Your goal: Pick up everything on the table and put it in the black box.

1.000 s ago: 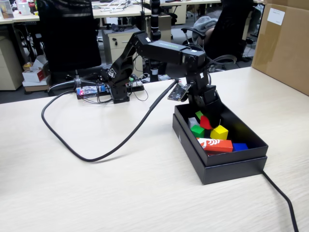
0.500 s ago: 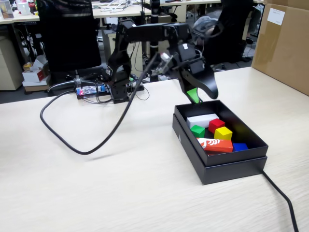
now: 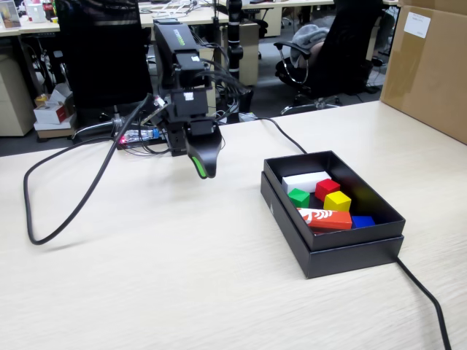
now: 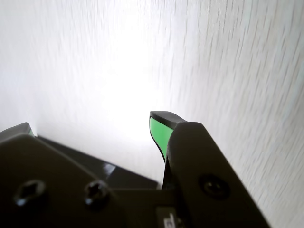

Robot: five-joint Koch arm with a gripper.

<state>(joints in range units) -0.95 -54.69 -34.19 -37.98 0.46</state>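
The black box (image 3: 350, 257) stands on the pale wood table (image 3: 182, 284) at the right in the fixed view. The green cube (image 3: 298, 197), red cube (image 3: 327, 188) and yellow cube (image 3: 337, 200) lie inside it, close together. My gripper (image 3: 203, 166) hangs a little above the table, left of the box, pointing down. In the wrist view my gripper (image 4: 90, 124) has its jaws wide apart with only bare, brightly lit table between them. It is open and holds nothing.
The box also holds a white block (image 3: 306, 179), a red-and-white printed block (image 3: 325, 218) and a blue piece (image 3: 363, 221). A black cable (image 3: 66, 211) loops on the table's left; another (image 3: 427, 295) runs off from the box's front right corner. A brown carton (image 3: 430, 65) stands at the far right.
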